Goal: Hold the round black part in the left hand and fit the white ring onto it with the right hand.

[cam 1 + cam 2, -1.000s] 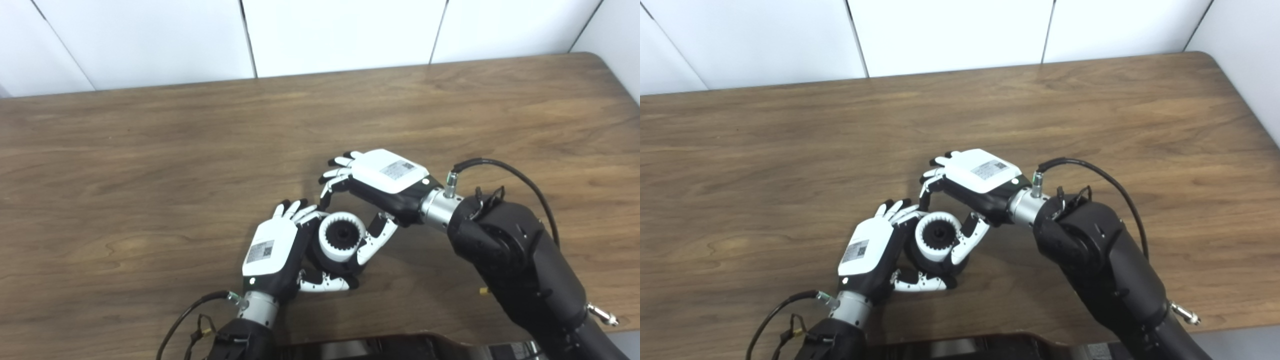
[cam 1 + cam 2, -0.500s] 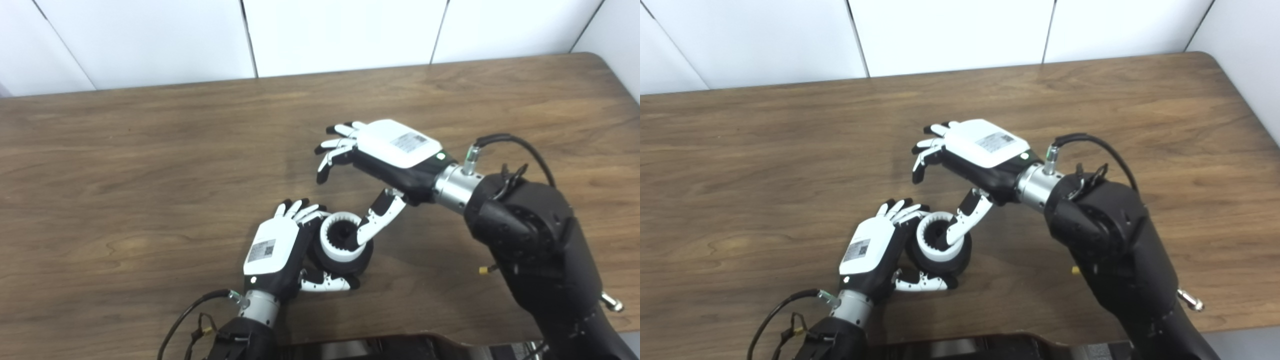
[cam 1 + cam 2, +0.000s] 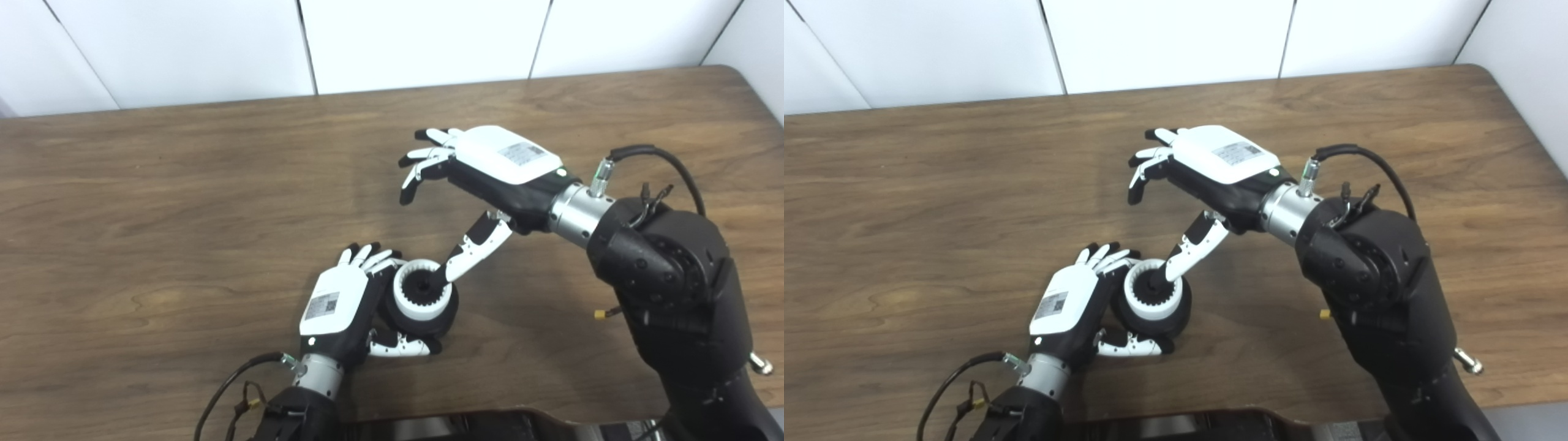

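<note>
The round black part rests on the wooden table near its front edge. My left hand is shut on it from the left, fingers behind it and thumb in front. The toothed white ring sits on top of the black part. My right hand hovers above and to the right, open with fingers spread and holding nothing. Its thumb points down-left, the tip at the ring's upper right rim; whether it touches is unclear.
A white panelled wall runs behind the table's far edge. The table's rounded right corner is in view. My right forearm crosses the right part of the table, and a dark body edge lies along the bottom.
My right hand has let go of the white ring, opened, and risen up and to the right. The ring stays on the black part in my left hand, which has not moved.
</note>
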`<state>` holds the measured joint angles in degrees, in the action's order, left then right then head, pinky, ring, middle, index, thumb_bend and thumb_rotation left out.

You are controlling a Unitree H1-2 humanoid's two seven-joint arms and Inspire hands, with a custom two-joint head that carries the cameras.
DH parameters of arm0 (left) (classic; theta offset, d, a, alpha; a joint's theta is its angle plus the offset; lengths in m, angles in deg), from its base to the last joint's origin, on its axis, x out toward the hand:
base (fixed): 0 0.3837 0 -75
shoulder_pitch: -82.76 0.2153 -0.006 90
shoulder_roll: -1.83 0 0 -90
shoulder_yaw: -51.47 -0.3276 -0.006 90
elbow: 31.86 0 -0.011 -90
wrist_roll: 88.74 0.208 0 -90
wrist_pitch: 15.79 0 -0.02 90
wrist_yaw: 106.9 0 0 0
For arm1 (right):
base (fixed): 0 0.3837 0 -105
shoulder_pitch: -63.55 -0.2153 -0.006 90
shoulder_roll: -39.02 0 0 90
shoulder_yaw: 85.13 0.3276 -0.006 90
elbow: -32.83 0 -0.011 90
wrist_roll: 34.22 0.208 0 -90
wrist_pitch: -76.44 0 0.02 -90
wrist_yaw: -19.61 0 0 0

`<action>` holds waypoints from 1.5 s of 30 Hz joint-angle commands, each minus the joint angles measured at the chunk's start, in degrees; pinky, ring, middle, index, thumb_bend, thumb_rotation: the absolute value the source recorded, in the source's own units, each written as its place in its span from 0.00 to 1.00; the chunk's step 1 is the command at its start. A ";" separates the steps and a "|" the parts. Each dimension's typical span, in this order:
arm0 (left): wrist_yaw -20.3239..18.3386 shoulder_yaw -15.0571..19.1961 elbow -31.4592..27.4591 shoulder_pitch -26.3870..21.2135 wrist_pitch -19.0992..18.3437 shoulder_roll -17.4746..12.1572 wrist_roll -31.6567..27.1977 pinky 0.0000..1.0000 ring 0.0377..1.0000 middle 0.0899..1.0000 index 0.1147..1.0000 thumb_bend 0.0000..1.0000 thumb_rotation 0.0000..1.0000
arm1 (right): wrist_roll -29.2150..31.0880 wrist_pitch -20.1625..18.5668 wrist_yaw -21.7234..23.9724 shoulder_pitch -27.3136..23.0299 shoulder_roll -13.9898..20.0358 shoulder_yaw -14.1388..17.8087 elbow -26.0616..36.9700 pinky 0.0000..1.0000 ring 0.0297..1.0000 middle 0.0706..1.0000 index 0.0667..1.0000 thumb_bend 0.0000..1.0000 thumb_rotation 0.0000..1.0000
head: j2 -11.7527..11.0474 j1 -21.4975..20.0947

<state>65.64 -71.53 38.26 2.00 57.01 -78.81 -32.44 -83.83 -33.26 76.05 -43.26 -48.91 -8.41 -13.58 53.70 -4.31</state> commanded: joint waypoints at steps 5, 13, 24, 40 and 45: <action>-6.57 -1.01 -0.87 -0.05 -4.08 1.71 5.58 1.00 0.97 0.92 0.77 0.95 0.43 | 0.16 -0.19 -0.82 -1.69 0.65 0.88 1.20 1.00 1.00 0.88 0.66 1.00 0.44 | 0.06 -0.11; -12.32 -0.80 -1.64 -0.29 -5.74 2.08 10.32 1.00 0.99 0.96 0.93 1.00 0.52 | 0.90 -0.13 -1.24 -1.36 0.68 1.25 1.00 1.00 1.00 0.88 0.66 1.00 0.44 | 0.00 0.05; -13.24 0.30 -1.33 -0.51 -6.27 2.55 11.39 1.00 1.00 0.98 1.00 1.00 0.51 | 0.87 -0.21 -1.86 -1.13 0.38 1.40 0.25 1.00 1.00 0.88 0.65 1.00 0.45 | -0.23 0.33; -17.70 3.21 -3.79 -2.21 -6.78 2.45 13.16 1.00 1.00 1.00 1.00 1.00 0.50 | 0.29 -0.14 -2.59 -1.67 0.30 1.41 -1.42 1.00 1.00 0.89 0.65 1.00 0.43 | -1.10 1.49; -19.26 5.58 -6.08 -3.01 -6.01 2.44 11.27 1.00 0.99 0.98 1.00 1.00 0.52 | -0.18 -0.02 -3.13 -1.51 0.11 1.23 -1.97 1.00 1.00 0.89 0.66 1.00 0.43 | -1.40 1.93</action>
<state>47.50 -67.79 32.56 -0.56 52.61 -76.52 -21.91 -83.65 -33.34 74.74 -42.93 -48.85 -7.68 -15.89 52.29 -2.37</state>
